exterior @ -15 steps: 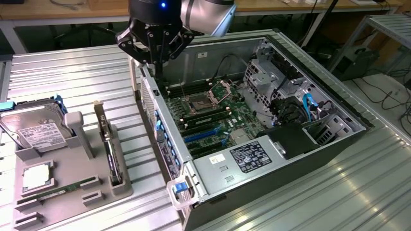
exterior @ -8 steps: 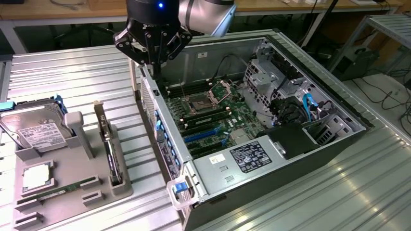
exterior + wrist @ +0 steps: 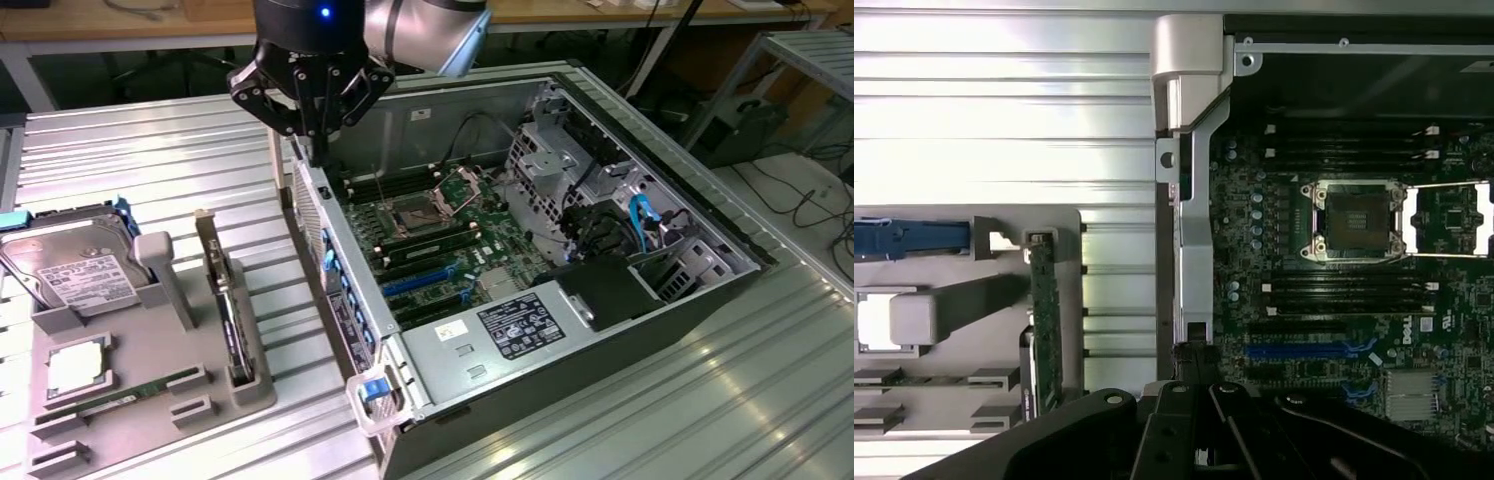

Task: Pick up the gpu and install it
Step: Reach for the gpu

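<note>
Graphics card waiting in its holder, closed gripper over the computer's edge

The graphics card (image 3: 227, 310) stands on its thin edge in a slot of the grey moulded holder (image 3: 147, 420), well apart from the arm and not yet picked up. From the wrist view it reads as a narrow green strip (image 3: 1044, 320). Standing upright probably leaves its top edge free for a pinch from above. Beside it in the same holder, a boxy silver hard drive (image 3: 74, 270) leans in its own pocket. The holder lies on a ribbed, shiny metal table (image 3: 120, 150). The black gripper (image 3: 314, 135) hangs over the rear rim of the open grey steel computer case (image 3: 441, 110), fingers clenched together on nothing. Inside lies the dark green motherboard (image 3: 454, 240), with blue slots.
</note>
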Available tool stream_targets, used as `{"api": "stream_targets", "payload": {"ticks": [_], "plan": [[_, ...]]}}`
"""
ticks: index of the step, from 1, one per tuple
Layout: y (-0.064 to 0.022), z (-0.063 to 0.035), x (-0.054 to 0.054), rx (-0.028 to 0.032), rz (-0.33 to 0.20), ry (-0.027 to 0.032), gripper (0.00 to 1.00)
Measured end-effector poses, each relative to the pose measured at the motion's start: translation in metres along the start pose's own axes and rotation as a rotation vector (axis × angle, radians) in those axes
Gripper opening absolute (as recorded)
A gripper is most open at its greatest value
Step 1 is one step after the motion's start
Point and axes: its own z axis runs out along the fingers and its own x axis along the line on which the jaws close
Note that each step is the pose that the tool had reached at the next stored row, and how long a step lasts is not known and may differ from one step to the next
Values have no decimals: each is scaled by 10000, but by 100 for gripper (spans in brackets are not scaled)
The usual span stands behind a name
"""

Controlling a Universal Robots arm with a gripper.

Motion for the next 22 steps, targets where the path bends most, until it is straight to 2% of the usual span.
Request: {"api": "stream_targets", "payload": {"ticks": [22], "plan": [[-34,-5,149,0,1,0,11]]}}
